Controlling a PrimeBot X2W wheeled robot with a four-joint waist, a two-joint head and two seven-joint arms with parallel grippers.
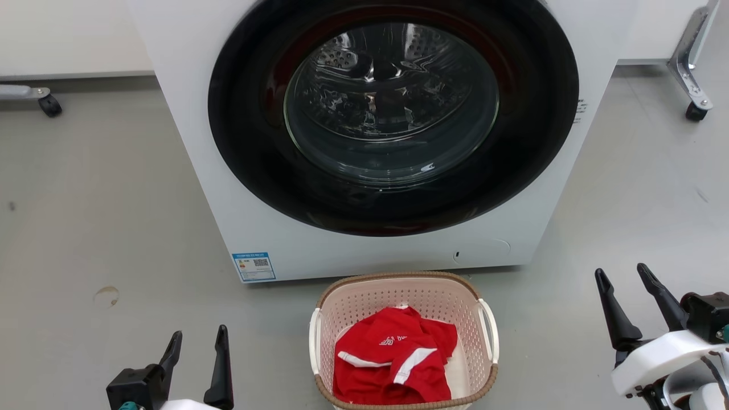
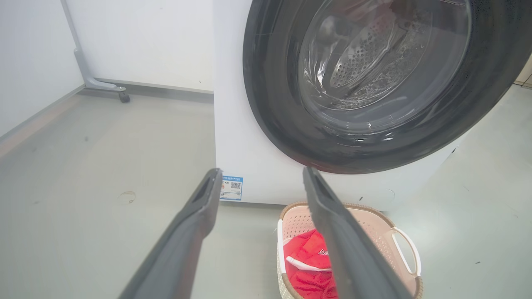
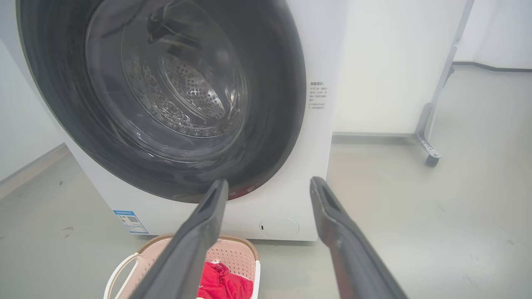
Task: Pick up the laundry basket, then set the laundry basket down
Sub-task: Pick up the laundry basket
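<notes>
The laundry basket point(image 1: 364, 302) is on the floor point(image 1: 114, 216) right at the foot of the washer point(image 1: 188, 188), bottom centre of the head view, with a red shirt point(image 1: 393, 359) bunched inside. Both sets of fingers are spread wide with nothing in them: left gripper point(image 1: 199, 335) at lower left, right gripper point(image 1: 621, 272) at lower right, a bit higher in frame. What matters is that the basket lies between them, left handle point(image 1: 314, 341) facing one gripper and right handle point(image 1: 490, 330) the other, so I'd guess a two-arm grab. The long axis looks to run side to side, but the frame edge clips the basket. Left seems marginally nearer. Each wrist view adds the far handle as an open loop: right handle point(image 2: 405, 249) low right in the left wrist view, left handle point(image 3: 120, 270) low left in the right one.
</notes>
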